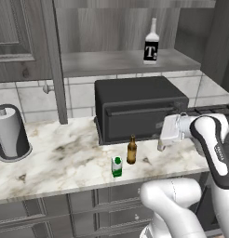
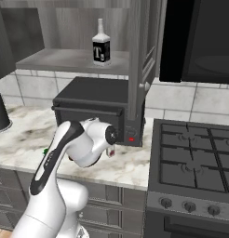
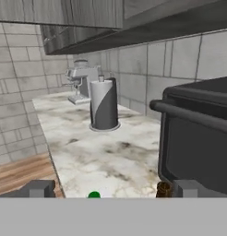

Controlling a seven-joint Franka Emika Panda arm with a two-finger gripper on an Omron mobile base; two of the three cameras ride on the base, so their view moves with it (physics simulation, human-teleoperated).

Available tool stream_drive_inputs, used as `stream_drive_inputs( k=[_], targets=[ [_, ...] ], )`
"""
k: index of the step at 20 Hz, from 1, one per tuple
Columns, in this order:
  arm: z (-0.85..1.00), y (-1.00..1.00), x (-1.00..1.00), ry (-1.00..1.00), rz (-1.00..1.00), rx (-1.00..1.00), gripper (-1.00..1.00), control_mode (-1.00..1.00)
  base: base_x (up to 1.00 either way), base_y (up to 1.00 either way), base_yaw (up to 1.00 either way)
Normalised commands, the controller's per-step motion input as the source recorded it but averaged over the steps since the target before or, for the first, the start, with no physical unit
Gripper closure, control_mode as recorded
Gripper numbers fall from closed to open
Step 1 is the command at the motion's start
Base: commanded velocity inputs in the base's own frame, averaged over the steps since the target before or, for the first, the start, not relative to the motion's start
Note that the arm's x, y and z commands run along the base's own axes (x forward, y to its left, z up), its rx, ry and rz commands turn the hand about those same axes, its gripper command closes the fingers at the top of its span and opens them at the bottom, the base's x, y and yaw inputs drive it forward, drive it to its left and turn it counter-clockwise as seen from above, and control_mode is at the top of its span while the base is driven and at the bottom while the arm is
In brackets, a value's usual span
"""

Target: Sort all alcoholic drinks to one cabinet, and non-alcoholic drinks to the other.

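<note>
While the white bottle stands on the open cabinet shelf, the gripper hangs wide open right of the beer bottle.

The white arm is rising from the base, bending at the elbow and reaching level toward nine o'clock in the left base view. Its end effector is hanging with both fingers spread wide apart, gripping nothing.
</note>
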Motion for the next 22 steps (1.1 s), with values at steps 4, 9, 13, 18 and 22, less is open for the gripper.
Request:
stream_drive_inputs(
  k=[4,9,13,18,22],
  targets=[
    [-0.22,0.09,0.00,0.10,0.05,0.02,-1.00,-1.00,0.00,0.00,0.00],
    [-0.21,0.08,0.00,0.08,0.05,0.02,-1.00,-1.00,0.00,0.00,0.00],
    [-0.24,0.06,0.00,0.07,0.04,0.02,-1.00,-1.00,0.00,0.00,0.00],
    [-0.22,0.02,0.00,0.03,0.04,0.02,-1.00,-1.00,0.00,0.00,0.00],
    [-0.22,0.05,0.03,0.01,0.04,0.02,-1.00,-1.00,0.00,0.00,0.00]
  ],
)
